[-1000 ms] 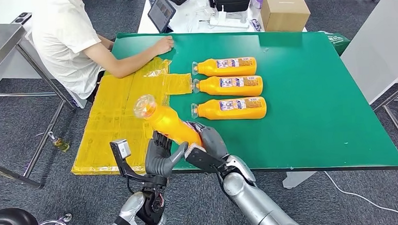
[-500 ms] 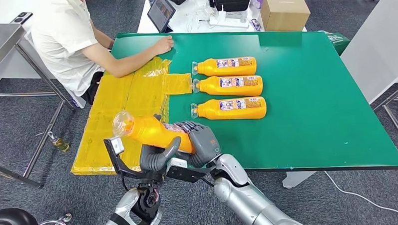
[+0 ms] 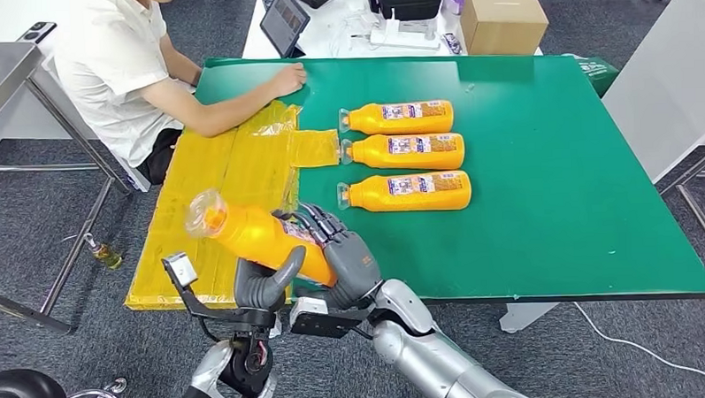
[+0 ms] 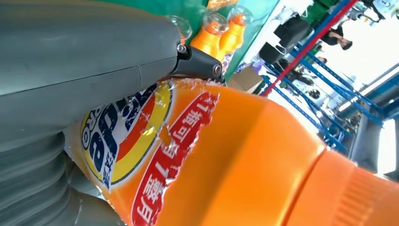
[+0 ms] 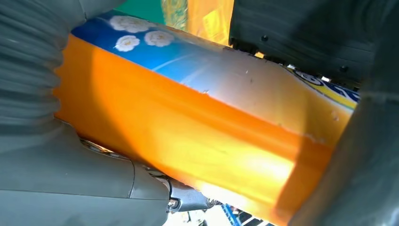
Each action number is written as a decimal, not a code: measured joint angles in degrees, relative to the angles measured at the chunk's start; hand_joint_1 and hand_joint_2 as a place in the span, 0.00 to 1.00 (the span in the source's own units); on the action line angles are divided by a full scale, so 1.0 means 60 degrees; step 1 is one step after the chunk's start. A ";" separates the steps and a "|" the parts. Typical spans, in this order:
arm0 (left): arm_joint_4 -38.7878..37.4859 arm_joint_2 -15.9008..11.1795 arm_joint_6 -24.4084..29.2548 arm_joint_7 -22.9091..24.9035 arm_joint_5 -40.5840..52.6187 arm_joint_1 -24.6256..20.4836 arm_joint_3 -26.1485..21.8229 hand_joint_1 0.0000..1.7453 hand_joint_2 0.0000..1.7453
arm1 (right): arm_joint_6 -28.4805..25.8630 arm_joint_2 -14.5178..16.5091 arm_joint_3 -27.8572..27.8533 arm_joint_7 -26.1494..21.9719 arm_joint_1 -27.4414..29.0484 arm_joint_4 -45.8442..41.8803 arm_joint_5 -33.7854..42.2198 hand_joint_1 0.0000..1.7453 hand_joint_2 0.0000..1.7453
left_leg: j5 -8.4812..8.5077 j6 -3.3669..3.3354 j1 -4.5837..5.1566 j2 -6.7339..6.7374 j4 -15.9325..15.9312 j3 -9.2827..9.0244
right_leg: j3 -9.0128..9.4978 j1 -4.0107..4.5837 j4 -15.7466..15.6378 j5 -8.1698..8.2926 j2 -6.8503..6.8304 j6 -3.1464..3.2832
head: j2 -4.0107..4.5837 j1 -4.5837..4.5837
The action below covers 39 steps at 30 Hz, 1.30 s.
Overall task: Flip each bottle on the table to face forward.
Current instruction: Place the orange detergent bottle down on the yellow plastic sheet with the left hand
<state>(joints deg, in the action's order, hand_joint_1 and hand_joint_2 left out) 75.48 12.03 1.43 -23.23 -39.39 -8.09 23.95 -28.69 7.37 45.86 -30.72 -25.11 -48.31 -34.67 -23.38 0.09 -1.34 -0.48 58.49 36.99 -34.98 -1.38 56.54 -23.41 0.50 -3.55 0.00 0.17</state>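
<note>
Nearest to me, I held the orange bottle [image 3: 260, 240] in both hands above the near edge of the bench [image 3: 579, 209]. My left hand [image 3: 262, 286] supported it from below, and the thumb lay on the lower side of the body. My right hand [image 3: 338, 253] was wrapped around the base end with its fingers over the top. The bottle was tilted, and its clear cap pointed away to my left, over the yellow plastic sheet [image 3: 212, 199].

The bottle looked full, so I judged it rather heavy for its size. The body seemed stiff plastic, smooth and probably slippery. The printed label was torn at the edge in my left wrist view, so a grip there could slide on the loose film. I thought the wide flat sides near the middle were the best place to take hold, not the narrow neck.

Farther on the bench, three bottles [image 3: 405, 148] lay in a row, labels up, caps toward the sheet. Beyond them a person's hand [image 3: 287, 79] rested on the bench.
</note>
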 joint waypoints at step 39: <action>-0.2010 0.0044 0.6273 0.0505 1.5524 -0.1487 -0.3150 1.00 1.00 | -0.1920 0.1522 -0.7142 -0.1517 0.4195 -0.8273 -0.1878 0.00 0.00 | 0.0002 0.0005 -0.0001 0.0002 0.0000 -0.0003 | -0.0002 0.0001 -0.0001 0.0003 0.0009 0.0006 | 0.0000 0.0003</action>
<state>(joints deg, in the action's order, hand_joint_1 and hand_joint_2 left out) 63.43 12.29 39.06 -20.20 53.76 -17.02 5.05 -40.21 16.50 3.01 -39.82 0.06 -97.95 -45.94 -23.37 0.12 -1.35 -0.47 58.48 36.97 -34.99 -1.38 56.54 -23.39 0.56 -3.51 0.00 0.19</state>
